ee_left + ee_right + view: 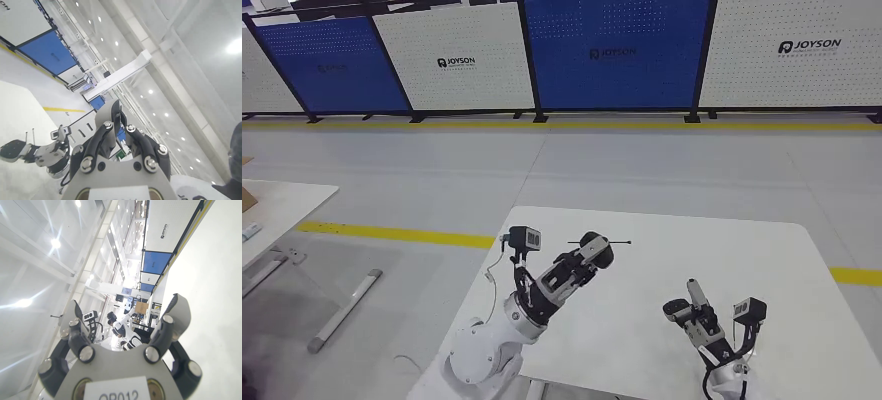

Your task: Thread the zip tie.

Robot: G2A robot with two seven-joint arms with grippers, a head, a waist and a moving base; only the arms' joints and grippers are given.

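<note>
Above the bench (722, 250), the left claw (116, 106) pinches the zip tie (617, 242). The right claw (124, 300) is wide open and empty. Threading looks not yet begun; I think the right claw must next grab a free end.

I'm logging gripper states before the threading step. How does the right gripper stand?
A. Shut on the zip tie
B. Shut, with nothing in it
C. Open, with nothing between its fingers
C: in its own wrist view the right gripper has its fingers spread wide with nothing between them, while in the top view the zip tie sticks out to both sides of the left gripper, which is shut on it.
</note>
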